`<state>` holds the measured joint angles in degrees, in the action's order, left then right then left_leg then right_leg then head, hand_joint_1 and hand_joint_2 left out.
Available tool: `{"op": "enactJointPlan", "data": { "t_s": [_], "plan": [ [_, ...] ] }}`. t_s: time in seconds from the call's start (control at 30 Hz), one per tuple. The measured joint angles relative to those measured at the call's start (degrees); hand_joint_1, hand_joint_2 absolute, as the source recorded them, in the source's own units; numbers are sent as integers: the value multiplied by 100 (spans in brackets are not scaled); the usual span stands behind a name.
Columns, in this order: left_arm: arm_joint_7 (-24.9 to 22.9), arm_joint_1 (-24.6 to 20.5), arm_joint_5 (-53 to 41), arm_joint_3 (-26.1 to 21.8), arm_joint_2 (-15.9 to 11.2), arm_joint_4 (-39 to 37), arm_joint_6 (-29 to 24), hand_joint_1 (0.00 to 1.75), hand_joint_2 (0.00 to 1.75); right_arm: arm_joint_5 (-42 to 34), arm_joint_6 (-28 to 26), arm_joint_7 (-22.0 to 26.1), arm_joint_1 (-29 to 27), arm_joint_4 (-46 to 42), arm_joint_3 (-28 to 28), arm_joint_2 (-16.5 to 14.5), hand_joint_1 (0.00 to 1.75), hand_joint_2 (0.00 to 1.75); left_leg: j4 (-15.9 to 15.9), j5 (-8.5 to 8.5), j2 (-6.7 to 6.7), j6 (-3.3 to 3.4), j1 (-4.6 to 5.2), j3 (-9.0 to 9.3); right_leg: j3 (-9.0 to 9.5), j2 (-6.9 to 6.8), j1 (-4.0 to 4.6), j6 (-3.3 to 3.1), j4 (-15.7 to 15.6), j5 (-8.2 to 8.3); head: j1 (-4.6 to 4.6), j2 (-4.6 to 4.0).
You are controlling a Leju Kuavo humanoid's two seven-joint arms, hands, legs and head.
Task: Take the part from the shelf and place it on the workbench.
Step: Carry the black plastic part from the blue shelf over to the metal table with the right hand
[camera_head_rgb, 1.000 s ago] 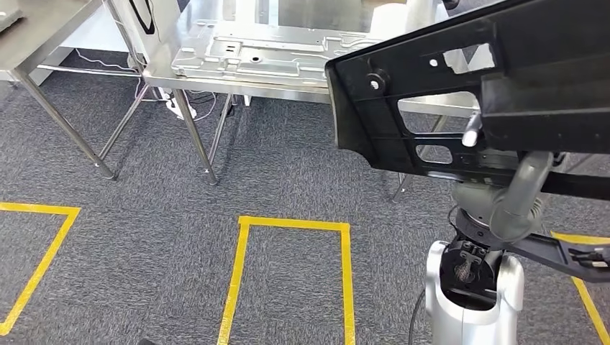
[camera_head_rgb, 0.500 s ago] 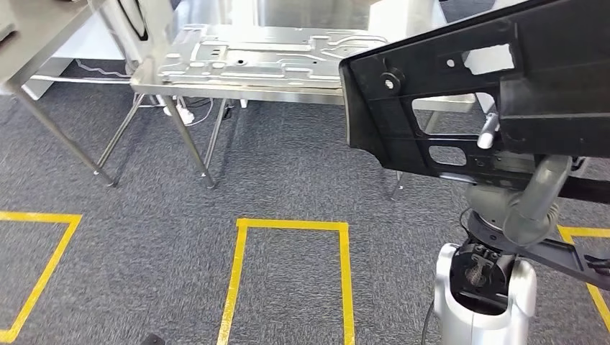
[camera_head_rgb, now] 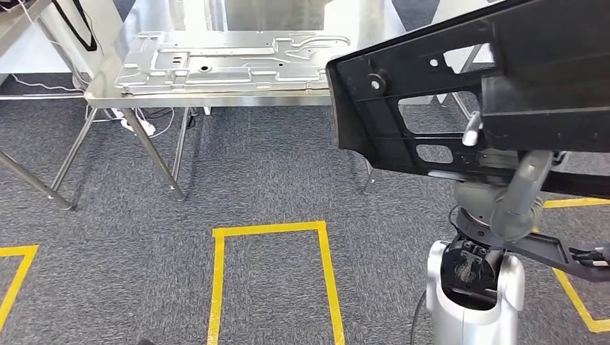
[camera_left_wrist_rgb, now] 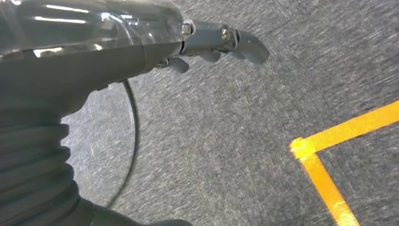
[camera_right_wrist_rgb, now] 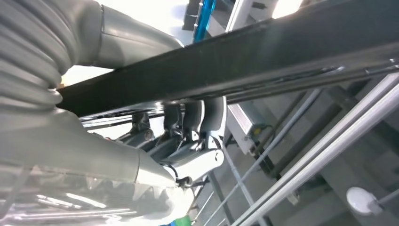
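Black plastic part (camera_head_rgb: 410, 108), upper right of frame, held by the right hand (camera_right_wrist_rgb: 188, 141), fingers curled around it. Left hand (camera_left_wrist_rgb: 221, 40) hangs holding nothing. Steel workbench (camera_head_rgb: 216, 97) ahead; placement remains.

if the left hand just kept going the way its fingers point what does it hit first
Most likely the grey carpet. In the left wrist view the left hand holds nothing and its fingers reach out over bare carpet, with nothing between. The yellow floor tape lies off to one side of that line. Depth is hard to judge.
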<state>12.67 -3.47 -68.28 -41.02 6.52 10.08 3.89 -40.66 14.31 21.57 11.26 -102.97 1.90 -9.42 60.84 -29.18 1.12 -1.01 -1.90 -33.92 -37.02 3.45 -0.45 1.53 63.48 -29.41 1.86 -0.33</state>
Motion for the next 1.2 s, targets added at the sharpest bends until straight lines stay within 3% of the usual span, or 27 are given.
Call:
{"op": "enactJointPlan", "data": {
  "t_s": [0.07,0.1,0.13,0.17,0.27,0.33,0.47,0.5,0.57,0.63,0.67,0.7,0.77,0.8,0.83,0.93,1.0,1.1,1.13,1.17,1.2],
  "plan": [
    [3,10,-1,-1,-1,0,-1,0,175,-2,2,1,-8,0,2,0,175,175,0,-27,-117,39,0,21,-391,-197,-12,32,715,-291,63,0],
    [3,16,-1,-1,-1,0,-1,0,175,-3,3,0,-22,1,2,0,175,175,0,-42,-176,47,-1,31,-581,-235,-26,44,1031,-376,77,0],
    [3,19,-1,-1,-1,0,0,0,175,-3,3,0,-36,2,0,1,175,175,0,-59,-227,47,-3,46,-687,-257,-36,52,1178,-360,91,0],
    [3,20,-1,-1,-1,0,0,0,175,-4,3,0,-44,3,-2,1,175,175,0,-78,-270,40,-8,68,-676,-273,-43,56,1097,-235,109,0],
    [3,14,-1,-1,1,0,2,0,175,-5,3,1,-48,3,-5,0,175,175,1,-149,-344,-24,-11,152,-195,-355,-30,43,65,304,169,0],
    [3,9,-2,-1,2,0,2,0,175,-5,2,1,-56,3,-7,1,175,175,-17,-179,-364,-83,6,179,-15,-396,7,14,-289,354,186,0],
    [6,-5,-4,1,2,0,2,0,175,-8,3,2,-62,-5,-24,-2,175,175,-4,-255,-333,-194,4,236,71,-355,10,-103,-367,293,143,0],
    [7,-8,-4,2,2,0,2,0,175,-8,4,2,-55,-8,-23,-6,175,175,196,-358,-282,-203,4,153,113,-348,-6,-139,-390,284,109,0],
    [4,3,-5,3,2,0,3,0,175,-10,5,3,-55,-11,-25,-12,175,175,933,-646,-175,-195,27,-233,176,-332,-7,-208,-401,246,17,0],
    [-3,24,-5,2,2,0,4,0,175,-12,5,2,-66,-11,-28,-15,175,175,1506,-742,-138,-189,55,-605,228,-295,11,-242,-399,206,-37,0],
    [-2,30,-5,2,2,0,5,0,175,-12,5,1,-66,-11,-29,-15,175,175,1492,-624,-134,-182,61,-656,262,-271,19,-245,-397,182,-49,0],
    [-2,32,-5,2,1,0,6,0,175,-12,5,1,-66,-11,-30,-15,175,175,1256,-409,-133,-173,63,-599,306,-250,23,-238,-396,152,-55,0],
    [-1,31,-5,2,0,0,6,0,175,-9,4,2,-64,-11,-31,-15,175,175,500,32,-117,-152,69,-321,388,-217,36,-193,-383,78,-75,0],
    [-1,29,-5,3,-1,0,7,0,175,-7,3,3,-63,-11,-30,-15,175,175,221,139,-105,-134,71,-207,410,-204,46,-168,-375,48,-86,0],
    [-1,28,-5,3,0,0,8,0,175,-5,2,4,-61,-11,-29,-15,175,175,69,163,-94,-115,78,-145,418,-194,56,-144,-372,29,-92,0],
    [-1,27,-9,1,2,0,13,0,175,5,-5,2,-61,-13,-28,-14,175,175,14,110,-88,-30,86,-117,433,-190,49,-89,-386,-3,-85,0],
    [3,25,-10,0,3,0,14,0,175,20,-7,4,-52,-16,-27,-13,175,175,-4,89,-102,32,51,-82,339,-217,39,-40,-179,-127,-56,0],
    [5,26,-13,-1,4,0,15,0,175,63,-18,11,-60,-17,-25,-13,175,175,-8,35,-133,85,23,-37,-263,-256,4,15,855,-518,22,0],
    [5,26,-13,-1,4,0,15,0,175,85,-28,11,-70,-17,-25,-11,175,175,-7,16,-137,87,18,-21,-457,-262,-9,26,1133,-560,36,0],
    [5,27,-14,-1,4,0,15,0,175,113,-38,12,-75,-17,-26,-9,175,175,-7,-7,-134,82,12,4,-557,-267,-19,34,1213,-487,50,0],
    [5,26,-14,-1,4,0,15,0,175,144,-48,12,-74,-17,-25,-8,175,175,-7,-34,-113,67,5,39,-542,-271,-25,39,1067,-304,66,0]
  ]
}}
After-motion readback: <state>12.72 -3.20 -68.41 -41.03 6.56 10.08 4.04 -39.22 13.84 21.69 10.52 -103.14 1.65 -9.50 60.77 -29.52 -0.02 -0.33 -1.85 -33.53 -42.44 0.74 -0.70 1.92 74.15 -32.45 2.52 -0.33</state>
